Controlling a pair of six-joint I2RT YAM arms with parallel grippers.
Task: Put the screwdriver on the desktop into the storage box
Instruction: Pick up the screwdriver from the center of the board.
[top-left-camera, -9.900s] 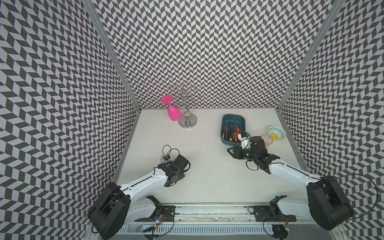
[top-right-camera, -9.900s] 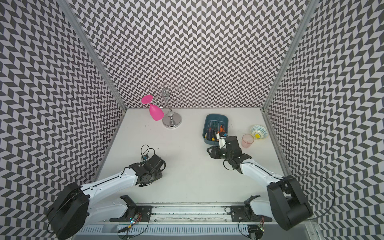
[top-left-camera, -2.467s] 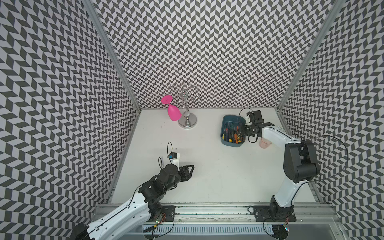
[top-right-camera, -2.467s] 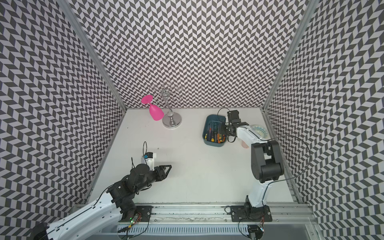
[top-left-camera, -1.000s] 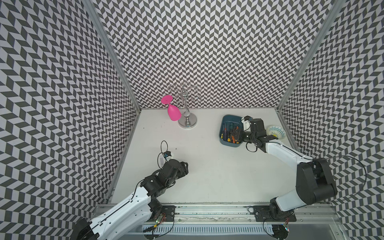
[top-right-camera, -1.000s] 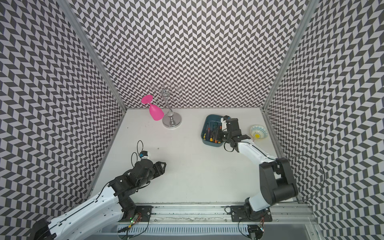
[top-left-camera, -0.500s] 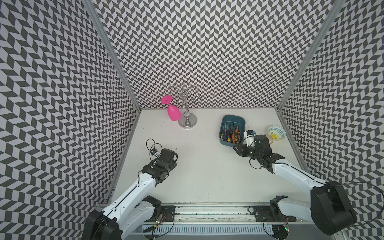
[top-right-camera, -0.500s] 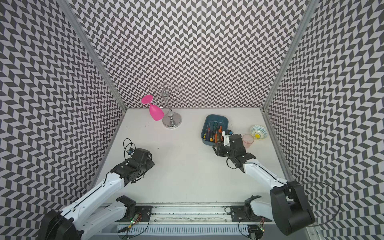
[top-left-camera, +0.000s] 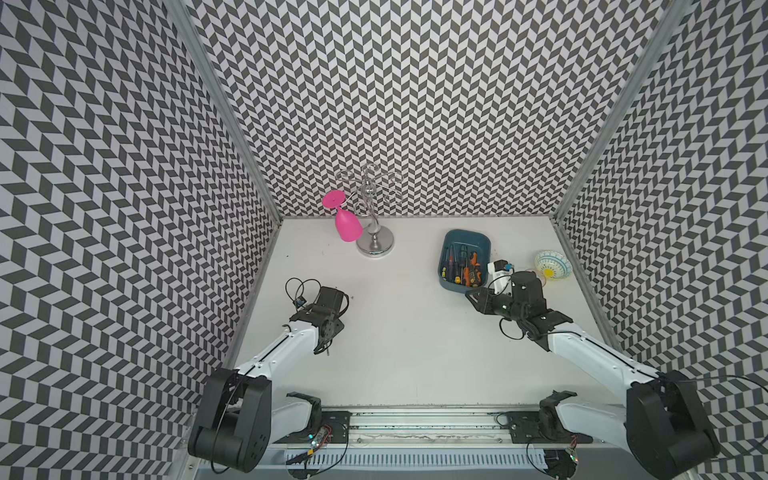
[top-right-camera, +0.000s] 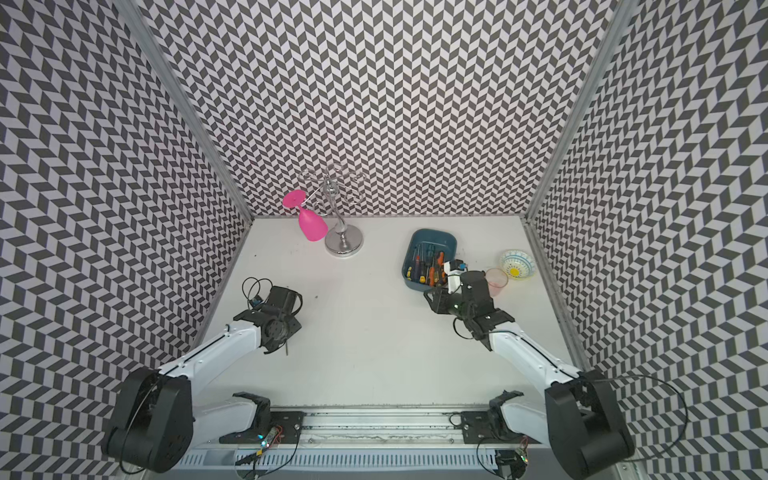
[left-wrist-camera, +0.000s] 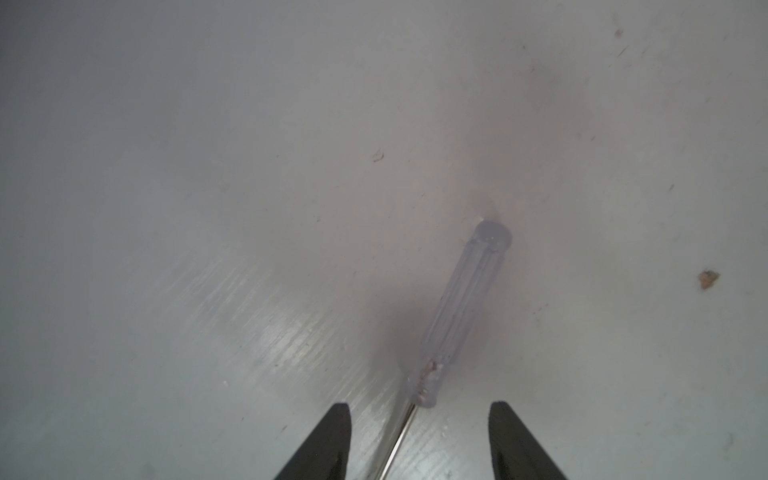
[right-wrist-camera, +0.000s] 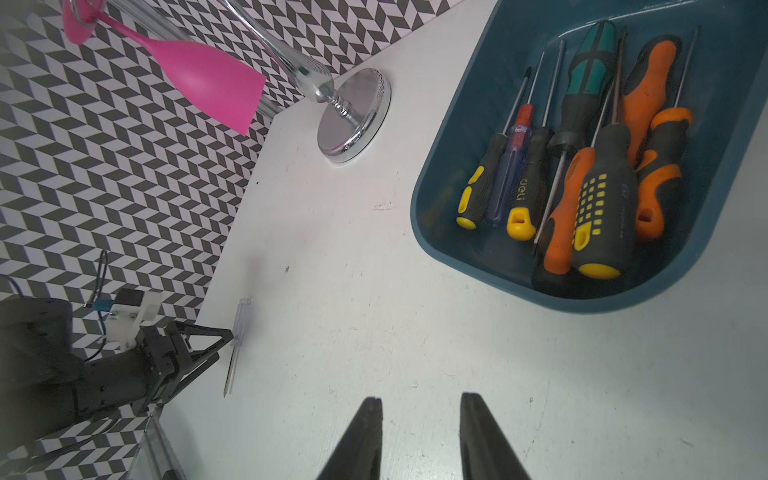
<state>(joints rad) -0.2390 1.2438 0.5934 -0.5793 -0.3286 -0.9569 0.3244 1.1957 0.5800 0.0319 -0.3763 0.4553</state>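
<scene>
A clear-handled screwdriver (left-wrist-camera: 457, 316) lies flat on the white desktop (top-left-camera: 415, 345), near the left wall. My left gripper (left-wrist-camera: 419, 409) is open and low over it. Its black fingers straddle the thin metal shaft without touching it, as the right wrist view also shows for the screwdriver (right-wrist-camera: 240, 320) and the left gripper (right-wrist-camera: 222, 345). The shaft pokes out under the left gripper (top-left-camera: 328, 332) in both top views. The teal storage box (top-left-camera: 465, 233) stands at the back right and holds several screwdrivers. My right gripper (right-wrist-camera: 420, 402) is open and empty, just in front of the storage box (right-wrist-camera: 457, 83).
A pink goblet (top-left-camera: 347, 224) hangs from a chrome rack (top-left-camera: 374, 245) at the back. A patterned bowl (top-left-camera: 552, 264) and a clear pink cup (top-right-camera: 496, 279) sit right of the box. Chevron walls close in three sides, and aluminium rails run along the front.
Over the last second my left arm swung left and back and came down over the screwdriver. My right arm drew back from beside the storage box toward the front.
</scene>
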